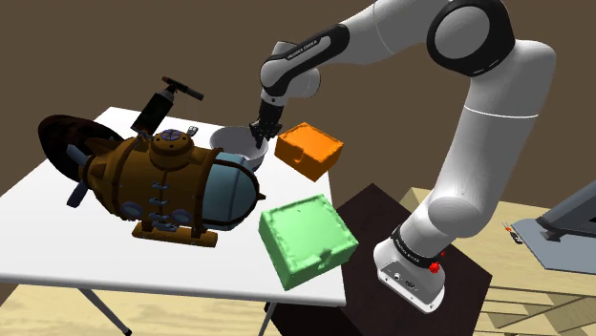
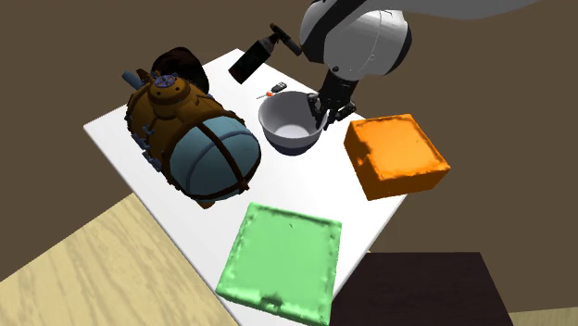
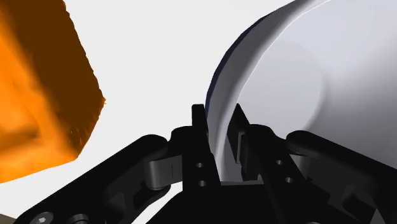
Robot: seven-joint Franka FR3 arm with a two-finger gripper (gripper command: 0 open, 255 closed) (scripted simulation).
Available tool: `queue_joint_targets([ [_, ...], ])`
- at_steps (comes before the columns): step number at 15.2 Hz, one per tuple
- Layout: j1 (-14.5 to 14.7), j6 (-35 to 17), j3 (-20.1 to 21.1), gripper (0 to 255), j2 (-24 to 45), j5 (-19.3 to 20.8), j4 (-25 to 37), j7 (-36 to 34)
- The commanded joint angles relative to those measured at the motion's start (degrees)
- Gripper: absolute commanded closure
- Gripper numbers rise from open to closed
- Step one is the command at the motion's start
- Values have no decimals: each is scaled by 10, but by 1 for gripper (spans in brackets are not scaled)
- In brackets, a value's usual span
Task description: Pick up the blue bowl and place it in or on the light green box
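1. The white arm (image 1: 482,124) arches over the table (image 1: 57,215), wrist angled down, gripper (image 3: 219,114) at the bowl (image 2: 289,128).
2. Fingers pinch the bowl's rim, one inside, one outside.
3. The pale, blue-skinned bowl sits left of the orange box (image 1: 308,150), far from the green box (image 2: 282,261).

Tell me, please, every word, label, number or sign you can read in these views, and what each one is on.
Dark lettering along the arm, on its forearm: too small to read.
Dark marking on the arm's base: too small to read.
Bowl, green box, orange box, brown barrel-shaped model: no text on them.
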State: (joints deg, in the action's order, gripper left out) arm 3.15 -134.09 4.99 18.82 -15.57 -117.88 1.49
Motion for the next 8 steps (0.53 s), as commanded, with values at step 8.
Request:
queue_joint_targets([
  [8, 0, 44, -2, 255, -35, 6, 11, -12],
])
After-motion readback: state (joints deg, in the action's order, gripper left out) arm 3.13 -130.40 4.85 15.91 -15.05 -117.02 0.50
